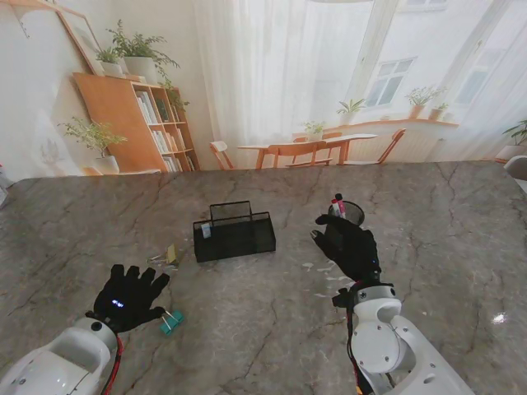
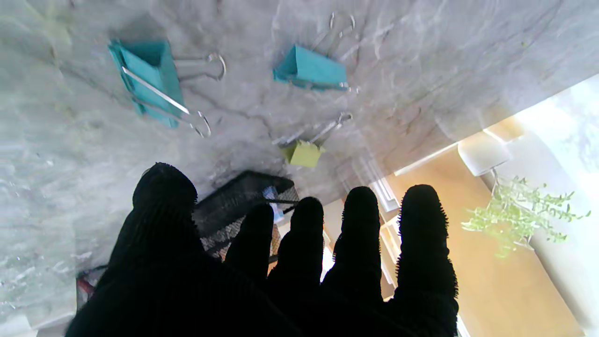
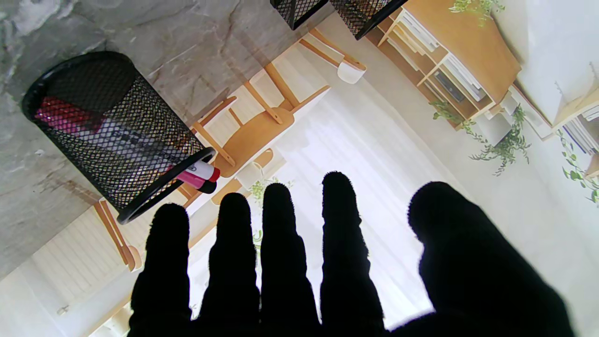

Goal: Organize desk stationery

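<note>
A black mesh organizer stands mid-table with a small item in its left compartment. To its right is a black mesh pen cup holding markers. My right hand hovers just nearer to me than the cup, open and holding nothing. The right wrist view shows the cup with red and pink markers beyond the spread fingers. My left hand is open over the table, beside a teal binder clip. The left wrist view shows two teal clips and a yellow clip.
The yellow clip lies left of the organizer, between it and my left hand. The marble table stretches wide on both sides. A bookshelf and chairs stand beyond the far edge.
</note>
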You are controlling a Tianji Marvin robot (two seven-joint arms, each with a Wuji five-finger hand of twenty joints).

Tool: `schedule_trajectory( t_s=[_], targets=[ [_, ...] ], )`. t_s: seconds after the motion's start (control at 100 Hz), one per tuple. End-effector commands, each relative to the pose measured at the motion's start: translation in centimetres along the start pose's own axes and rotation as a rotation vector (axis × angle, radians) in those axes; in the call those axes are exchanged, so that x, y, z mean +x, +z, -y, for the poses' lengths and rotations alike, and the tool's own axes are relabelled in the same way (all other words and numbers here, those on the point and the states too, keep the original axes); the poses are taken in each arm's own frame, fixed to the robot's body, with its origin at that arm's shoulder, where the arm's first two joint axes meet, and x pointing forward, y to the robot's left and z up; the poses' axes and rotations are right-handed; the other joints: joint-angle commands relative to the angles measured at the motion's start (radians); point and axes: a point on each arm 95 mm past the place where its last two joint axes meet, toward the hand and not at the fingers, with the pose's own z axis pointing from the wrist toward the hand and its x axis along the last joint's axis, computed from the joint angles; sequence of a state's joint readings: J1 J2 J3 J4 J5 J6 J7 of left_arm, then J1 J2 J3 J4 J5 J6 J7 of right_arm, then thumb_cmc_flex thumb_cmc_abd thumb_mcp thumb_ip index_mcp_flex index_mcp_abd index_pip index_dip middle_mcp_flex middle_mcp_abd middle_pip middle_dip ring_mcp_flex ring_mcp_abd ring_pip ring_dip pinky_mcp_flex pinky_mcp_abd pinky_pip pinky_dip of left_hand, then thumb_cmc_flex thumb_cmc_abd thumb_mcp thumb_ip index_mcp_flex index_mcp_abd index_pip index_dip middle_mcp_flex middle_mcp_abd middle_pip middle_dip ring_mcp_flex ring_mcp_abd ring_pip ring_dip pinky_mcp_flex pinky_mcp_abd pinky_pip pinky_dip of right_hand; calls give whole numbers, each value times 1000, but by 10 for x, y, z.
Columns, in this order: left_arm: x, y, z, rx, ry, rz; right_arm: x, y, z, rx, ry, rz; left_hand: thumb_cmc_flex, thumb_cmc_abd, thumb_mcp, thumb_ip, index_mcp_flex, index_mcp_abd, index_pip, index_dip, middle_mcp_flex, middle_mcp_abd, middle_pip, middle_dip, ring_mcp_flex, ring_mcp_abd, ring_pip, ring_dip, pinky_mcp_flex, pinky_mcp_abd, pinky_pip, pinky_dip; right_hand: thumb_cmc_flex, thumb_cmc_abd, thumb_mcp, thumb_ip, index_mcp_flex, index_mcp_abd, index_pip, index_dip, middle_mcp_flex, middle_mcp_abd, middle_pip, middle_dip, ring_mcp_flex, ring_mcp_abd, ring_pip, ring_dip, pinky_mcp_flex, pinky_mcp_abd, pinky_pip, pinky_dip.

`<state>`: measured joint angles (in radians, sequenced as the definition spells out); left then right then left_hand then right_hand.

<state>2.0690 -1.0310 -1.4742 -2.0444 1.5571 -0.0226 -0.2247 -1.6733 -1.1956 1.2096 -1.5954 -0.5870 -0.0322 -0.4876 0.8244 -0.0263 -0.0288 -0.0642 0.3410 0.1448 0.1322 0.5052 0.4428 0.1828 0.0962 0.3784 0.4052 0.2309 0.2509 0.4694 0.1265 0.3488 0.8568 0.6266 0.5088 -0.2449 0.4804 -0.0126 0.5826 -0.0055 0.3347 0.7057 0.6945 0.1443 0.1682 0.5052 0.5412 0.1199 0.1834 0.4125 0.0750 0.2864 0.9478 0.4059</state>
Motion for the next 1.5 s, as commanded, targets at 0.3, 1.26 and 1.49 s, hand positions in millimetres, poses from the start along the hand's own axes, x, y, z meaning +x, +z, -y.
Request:
schedule_trajectory(
  t_s=[0.3,1.26,1.49],
  targets=[
    [-4,-13,-41,-51,1,101,9,0,13,60,0,-31,9,19,-12,20,-208,124,-147,-134,-290,76,-58,-49,-265,66,-54,-50,-204,-52,-162,-103,-4,31,-25,-7,16,0,13,16,-2,-1,10,9,12,-2,-10,15,-3,6,16,17],
    [-19,43,-67,-105,-147,220,10,3,21,108,-12,-40,-29,-31,-1,29,-170,321,-6,172,-23,140,108,208,-73,76,209,158,-13,-114,99,18,-3,42,-31,-6,18,2,15,20,6,1,16,14,9,-2,-4,15,-4,6,19,17],
    [-16,50,-75,-141,-140,229,11,3,20,104,-12,-37,126,-90,-2,32,-17,315,69,235,84,132,166,178,57,53,261,169,148,-148,142,-5,-2,47,-33,-6,20,2,16,20,7,0,16,14,10,-3,-3,15,-4,4,20,17]
  ],
)
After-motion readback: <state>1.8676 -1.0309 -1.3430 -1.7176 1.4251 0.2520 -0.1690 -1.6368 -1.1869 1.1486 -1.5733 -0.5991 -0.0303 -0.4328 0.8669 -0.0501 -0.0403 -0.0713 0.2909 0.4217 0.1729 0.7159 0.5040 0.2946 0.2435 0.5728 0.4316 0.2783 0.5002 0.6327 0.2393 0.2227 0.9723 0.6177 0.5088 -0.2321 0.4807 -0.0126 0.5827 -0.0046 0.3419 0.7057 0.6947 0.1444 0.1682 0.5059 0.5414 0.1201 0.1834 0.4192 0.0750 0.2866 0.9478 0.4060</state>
